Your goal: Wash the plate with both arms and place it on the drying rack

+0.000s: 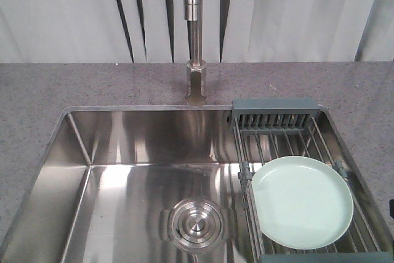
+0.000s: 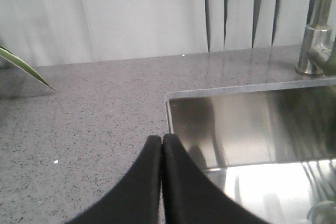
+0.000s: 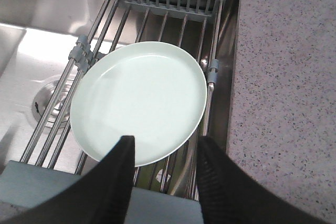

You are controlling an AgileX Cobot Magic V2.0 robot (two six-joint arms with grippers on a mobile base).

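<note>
The pale mint-green plate (image 1: 303, 201) lies flat on the drying rack (image 1: 275, 135), which spans the right end of the sink. In the right wrist view the plate (image 3: 139, 99) fills the middle of the rack (image 3: 173, 23). My right gripper (image 3: 167, 143) hovers open short of the plate, its left finger pointing toward the plate and its right finger toward the rack rods. My left gripper (image 2: 161, 139) is shut with nothing in it, short of the sink's left rear corner and pointing toward it. Neither arm shows in the front view.
The steel sink basin (image 1: 123, 183) has a round drain (image 1: 196, 223) at its middle. A steel faucet (image 1: 196, 35) stands behind it, also in the left wrist view as the faucet (image 2: 315, 35). Speckled grey counter (image 1: 37, 103) surrounds the sink. A green leaf tip (image 2: 23, 66) pokes in at far left.
</note>
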